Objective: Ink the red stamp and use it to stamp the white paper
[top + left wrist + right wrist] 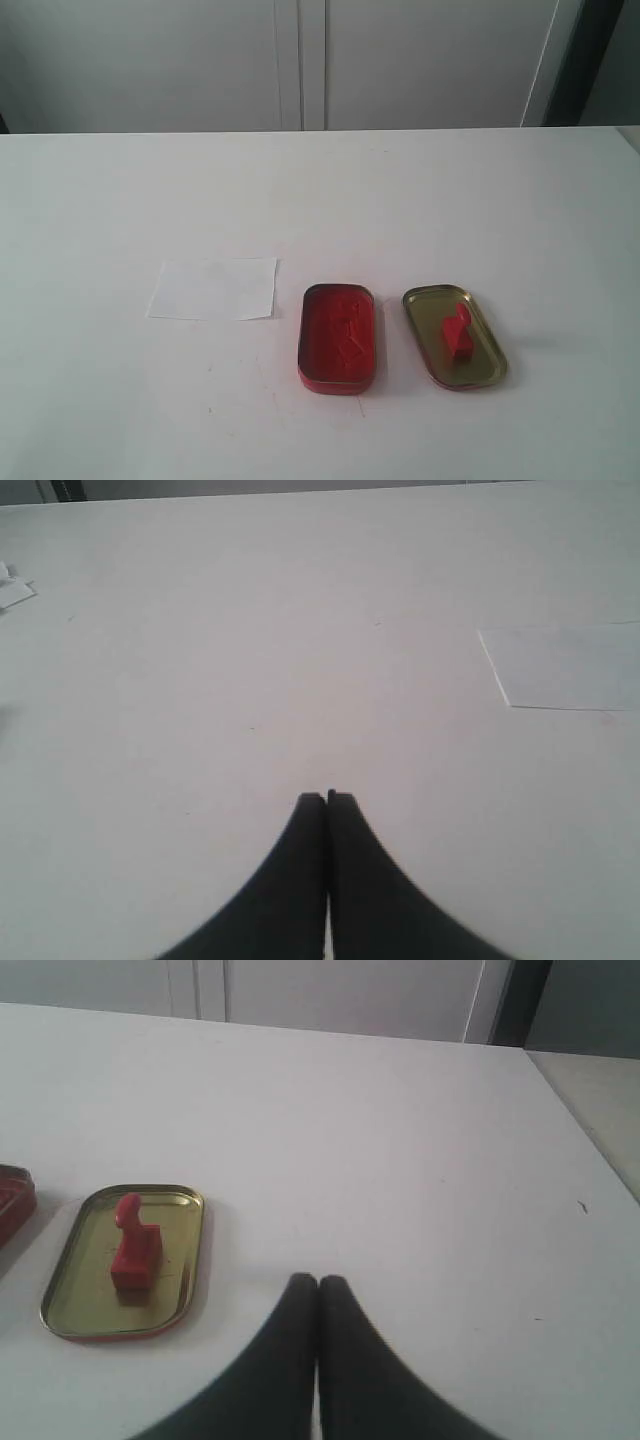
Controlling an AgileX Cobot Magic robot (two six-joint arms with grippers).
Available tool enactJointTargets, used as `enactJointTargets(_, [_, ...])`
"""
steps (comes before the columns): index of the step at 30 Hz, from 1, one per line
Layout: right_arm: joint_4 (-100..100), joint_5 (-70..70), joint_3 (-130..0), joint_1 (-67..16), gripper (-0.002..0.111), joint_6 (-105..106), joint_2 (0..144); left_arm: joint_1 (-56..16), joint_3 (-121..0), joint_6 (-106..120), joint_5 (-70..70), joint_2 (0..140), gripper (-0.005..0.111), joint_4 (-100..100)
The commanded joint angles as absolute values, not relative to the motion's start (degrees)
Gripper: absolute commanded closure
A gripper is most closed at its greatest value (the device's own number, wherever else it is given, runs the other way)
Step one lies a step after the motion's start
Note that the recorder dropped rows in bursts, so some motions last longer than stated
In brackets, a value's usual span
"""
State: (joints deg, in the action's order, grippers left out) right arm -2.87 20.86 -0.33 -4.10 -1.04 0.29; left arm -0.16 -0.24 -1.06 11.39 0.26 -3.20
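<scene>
Sitting knob-up in the gold lid [85,1305] for an easy grab, the red stamp [130,1250] is near your right fingers [298,1305], pressed together like the left fingers [305,830].

From my seat this reads as a robot test room, a lab or an office rather than a home, though I cannot pin it closer. I work over a broad, plain white table [320,180] with a matte top that fills nearly every camera view. Behind the table's far edge stand pale grey flat panels [160,60] with straight vertical seams, like cabinet doors or wall cladding. Past the table's far right corner rises a dark upright strip [590,60]. Around the middle of the table a sheet of paper [213,289], an open ink tin [339,338] and its lid [488,352] lie in a tidy row. The light is flat and even.
</scene>
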Motion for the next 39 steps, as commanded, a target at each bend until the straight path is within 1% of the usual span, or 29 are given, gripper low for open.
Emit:
enactJointTargets(1, [-2.93,19.94,0.00,-3.94,0.108,-1.29,0.00,-0.09,0.00,-1.09,11.16,0.00,0.107,-3.43])
enactJointTargets(6, [-2.93,19.68,0.00,-3.94,0.108,-1.28,0.00,-0.09,0.00,-1.09,11.16,0.00,0.107,-3.43])
enactJointTargets(10, [-2.93,16.83,0.00,-3.94,0.108,-1.28,0.00,-0.09,0.00,-1.09,11.16,0.00,0.107,-3.43])
enactJointTargets(23, [-2.93,-7.67,0.00,-3.94,0.108,-2.37,0.00,-0.09,0.00,-1.09,11.16,0.00,0.107,-3.43])
enactJointTargets(39, [-2.93,-8.45,0.00,-3.94,0.108,-2.27,0.00,-0.09,0.00,-1.09,11.16,0.00,0.107,-3.43])
